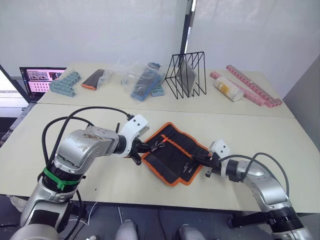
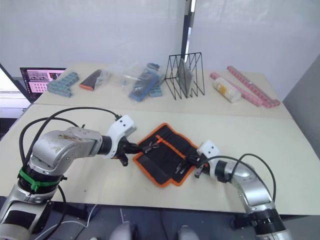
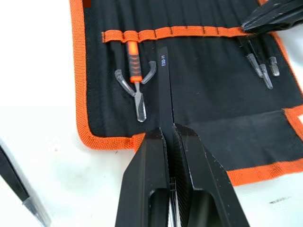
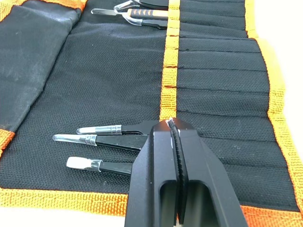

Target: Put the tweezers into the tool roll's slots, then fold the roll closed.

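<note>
Left eye view: the tool roll (image 1: 172, 152) lies open on the table (image 1: 280, 140), the wire rack (image 1: 186, 74) well behind it. Left wrist view: the left gripper (image 3: 169, 135) pinches a black tweezer (image 3: 164, 90) over the slots (image 3: 189, 33). Right wrist view: the right gripper (image 4: 171, 124), fingers pressed together, rests on the orange stripe beside three slotted tweezers (image 4: 102, 140).

the tool roll (image 1: 172, 152) lies open and flat on the table, its long axis running from about 11 o'clock to 5 o'clock, black fabric edged in orange. an orange stripe crosses the slots (image 4: 215, 71). three tweezers (image 4: 102, 140) with clear-capped tips sit side by side in slots at the roll's 5 o'clock end. another black tweezer (image 3: 164, 90) lies along the inner face near the 11 o'clock end, beside an orange-handled tool (image 3: 135, 71).
</note>
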